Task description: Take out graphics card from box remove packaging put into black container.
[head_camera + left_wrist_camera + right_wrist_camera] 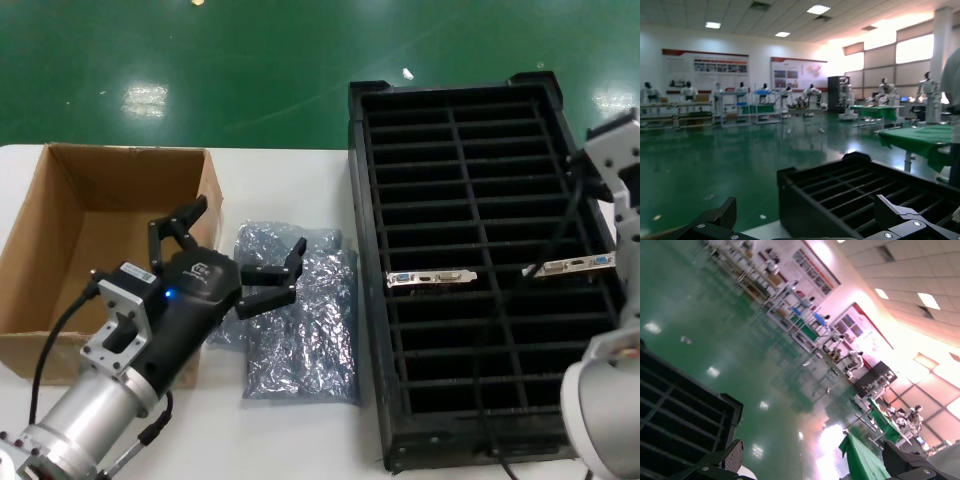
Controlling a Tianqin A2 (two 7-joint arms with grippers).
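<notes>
The brown box (120,180) stands open at the table's left, and nothing shows inside it. Two crinkly silver packaging bags (300,335) lie flat between it and the black container (362,250). A graphics card (430,277) stands in a slot of the left column, and a like card (572,265) in the right column. My left gripper (240,240) hovers open and empty over the box's right wall and the bags. In the left wrist view the left gripper (807,217) faces the container (840,195). My right gripper (815,462) is open and empty beside the container's corner (685,415).
The right arm (612,160) rises along the container's right edge, with a cable running across the slots. White table (290,440) shows in front of the bags. Green floor lies beyond the table's far edge.
</notes>
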